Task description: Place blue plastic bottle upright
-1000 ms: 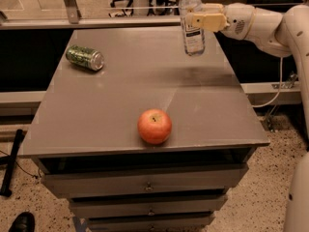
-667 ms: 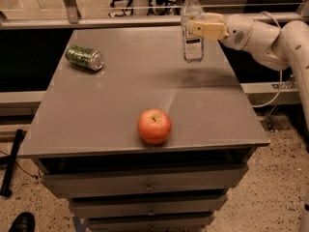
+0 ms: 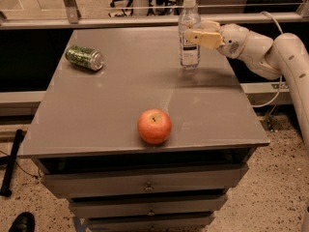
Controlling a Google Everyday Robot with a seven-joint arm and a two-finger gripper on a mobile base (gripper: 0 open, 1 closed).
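**While the jaws grip: bottle held upright at far right of bench**

Because the task wants it upright, the blue plastic bottle (image 3: pixel 189 55) is held vertical, white cap up, near the far right edge of the bench (image 3: pixel 120 91). Its base is still just above the surface, so the weight is not yet down. The gripper (image 3: pixel 193 36) reaches in from the right at label height, jaws closed on the bottle's upper body. Gripping high on the side leaves the base free to seat flat and keeps the arm off the bench.

A green can (image 3: pixel 84 58) lies on its side at the far left, and an apple (image 3: pixel 154 126) sits near the front edge. Both are well apart from the bottle, so neither interferes.

Judgement: placement is nearly done and only a little more lowering and release remain. The bottle is slim and light, so a sideways drag as the jaws part could tip it. Open squarely, then back out to the right.
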